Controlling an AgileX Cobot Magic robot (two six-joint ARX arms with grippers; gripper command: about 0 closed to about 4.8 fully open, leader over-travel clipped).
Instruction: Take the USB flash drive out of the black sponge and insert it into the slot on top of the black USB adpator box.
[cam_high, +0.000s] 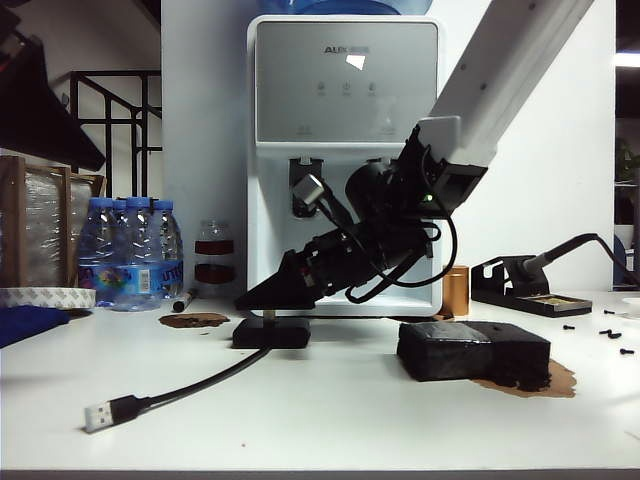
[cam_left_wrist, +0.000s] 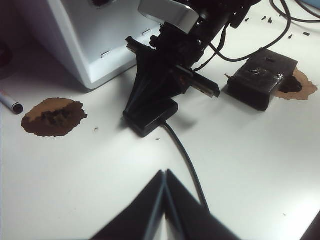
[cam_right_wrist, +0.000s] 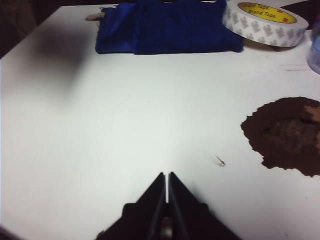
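Inserting the USB flash drive, right pincer (cam_high: 245, 300) closed, left pincer (cam_left_wrist: 164, 172) closed

the table (cam_high: 330, 420) is showing plain white, with brown stains (cam_high: 194, 320) spreading on it at centre left and lower right of the exterior view. the black sponge (cam_high: 472, 350) is looking glossy black on its upper face. the black usb adpator box (cam_high: 271, 333) is showing matte black, its cable (cam_high: 190, 387) black and ending in a silver plug (cam_high: 98, 416). the right gripper (cam_high: 250, 299) and left gripper (cam_left_wrist: 165, 187) are both appearing black. the water dispenser (cam_high: 345, 150) is showing white with a grey panel. in the right wrist view a blue cloth (cam_right_wrist: 167, 26) is lying beside a white tape roll (cam_right_wrist: 265, 21) with a yellow core label.
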